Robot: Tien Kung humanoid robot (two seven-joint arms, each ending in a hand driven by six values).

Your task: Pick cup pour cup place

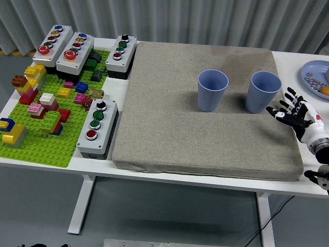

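Right hand (294, 110) at right edge of grey mat (205, 108), fingers spread wide, holding nothing, just beside right blue cup (262, 91) without touching. 2 blue cups upright and side by side on mat's far half, left blue cup (213, 90) apart from hand. Green brick baseplate (41, 139) and button boxes (97, 128) at table's left.

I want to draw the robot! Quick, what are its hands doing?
Left robot hand: not in the picture.
Right robot hand: open, fingers spread, holding nothing, beside the right blue cup.
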